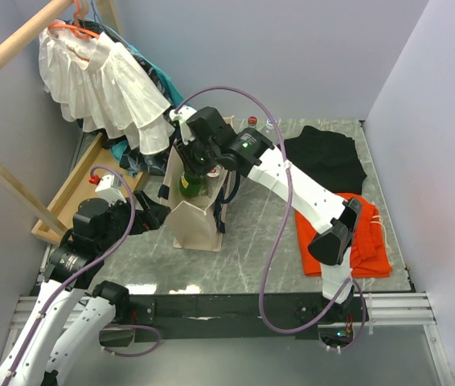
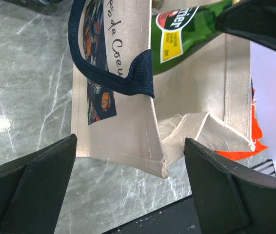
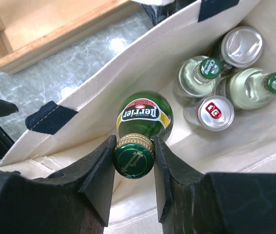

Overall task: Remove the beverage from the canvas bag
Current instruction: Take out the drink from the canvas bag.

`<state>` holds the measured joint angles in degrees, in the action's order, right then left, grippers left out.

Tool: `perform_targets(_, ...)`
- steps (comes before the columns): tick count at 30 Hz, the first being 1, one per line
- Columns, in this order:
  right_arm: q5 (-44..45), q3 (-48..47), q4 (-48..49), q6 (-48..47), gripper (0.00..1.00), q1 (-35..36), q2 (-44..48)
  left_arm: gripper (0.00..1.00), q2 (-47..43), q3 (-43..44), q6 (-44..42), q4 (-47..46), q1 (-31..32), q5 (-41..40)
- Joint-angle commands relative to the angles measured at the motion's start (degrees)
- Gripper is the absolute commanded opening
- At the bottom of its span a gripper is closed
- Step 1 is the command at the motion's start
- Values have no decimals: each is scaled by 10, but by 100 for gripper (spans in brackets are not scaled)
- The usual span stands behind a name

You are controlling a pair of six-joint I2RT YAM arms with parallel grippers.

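The cream canvas bag point(image 1: 198, 221) with navy handles stands upright left of the table's centre. My right gripper point(image 3: 134, 161) is shut on the cap of a green Perrier bottle point(image 3: 144, 114) and holds it in the bag's mouth, its body still partly inside. The bottle also shows in the top view point(image 1: 189, 186) and in the left wrist view point(image 2: 187, 34). My left gripper point(image 2: 130, 187) is open beside the bag's upper left side, with the bag's top edge between its fingers, not touching. Several other bottles and cans point(image 3: 216, 92) lie at the bag's bottom.
A wooden tray point(image 1: 79, 193) sits at the left under a white ruffled garment point(image 1: 103, 84) on a hanger. A black cloth point(image 1: 328, 157) and an orange cloth point(image 1: 356, 241) lie on the right. Two bottles point(image 1: 261, 123) stand behind the bag.
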<state>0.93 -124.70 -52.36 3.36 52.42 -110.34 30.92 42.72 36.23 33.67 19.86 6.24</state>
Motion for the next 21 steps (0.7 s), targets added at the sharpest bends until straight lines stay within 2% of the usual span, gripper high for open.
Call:
perform_targets(1, 14, -53, 59, -11, 0, 5, 66, 96, 3, -4, -3, -8, 1, 4)
perform_targets(21, 36, -92, 30, -28, 0, 10, 80, 96, -2, -4, 0, -5, 1, -3)
